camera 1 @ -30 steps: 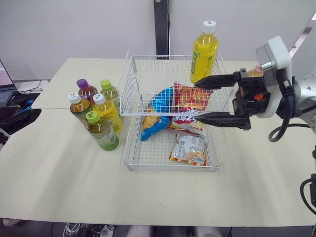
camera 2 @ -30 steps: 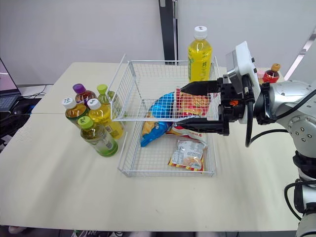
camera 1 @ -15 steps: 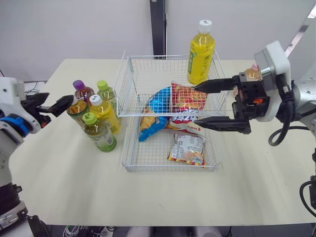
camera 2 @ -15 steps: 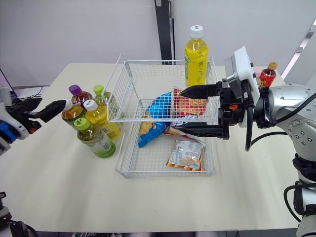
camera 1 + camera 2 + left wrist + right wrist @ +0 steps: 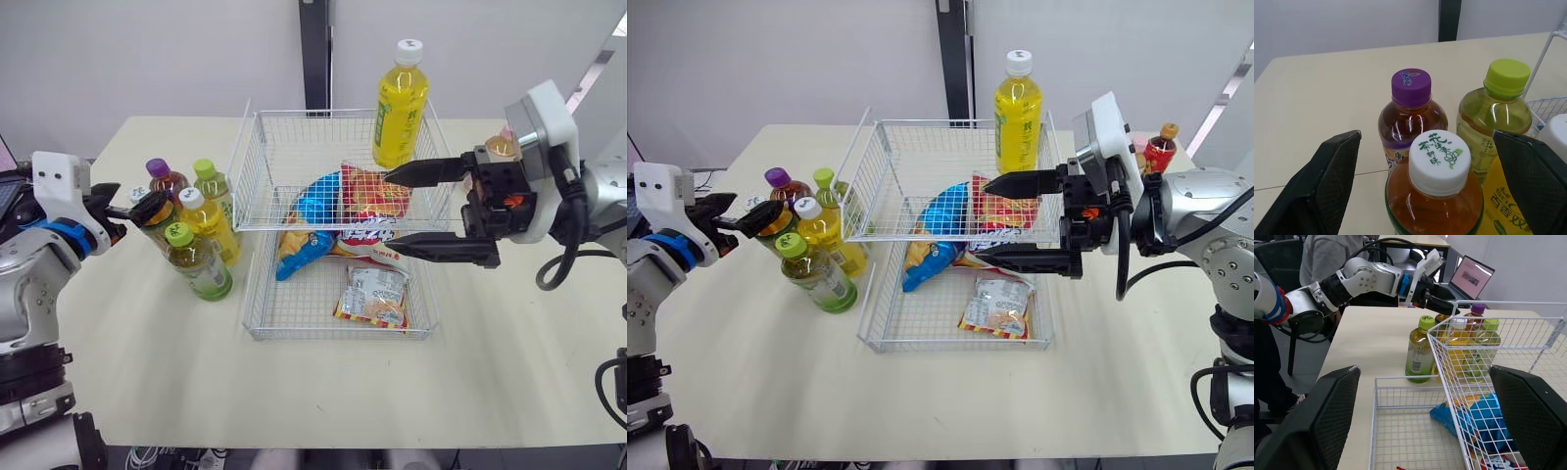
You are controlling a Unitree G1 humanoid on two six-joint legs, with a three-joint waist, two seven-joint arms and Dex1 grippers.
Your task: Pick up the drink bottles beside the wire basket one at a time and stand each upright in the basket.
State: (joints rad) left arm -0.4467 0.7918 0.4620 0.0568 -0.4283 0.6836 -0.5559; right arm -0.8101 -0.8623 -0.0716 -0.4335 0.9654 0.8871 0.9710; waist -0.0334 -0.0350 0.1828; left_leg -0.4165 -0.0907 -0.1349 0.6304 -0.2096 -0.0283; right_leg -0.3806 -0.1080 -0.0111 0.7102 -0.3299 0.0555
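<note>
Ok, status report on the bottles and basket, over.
Left gripper open, straddling the white-capped amber bottle, not closed on it. Right gripper open, empty, above the wire basket. Snack bags cover much of the basket floor.

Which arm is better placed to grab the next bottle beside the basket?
Left. The open left gripper is lined up on the white-capped bottle; the right gripper hangs open over the wire basket.
</note>
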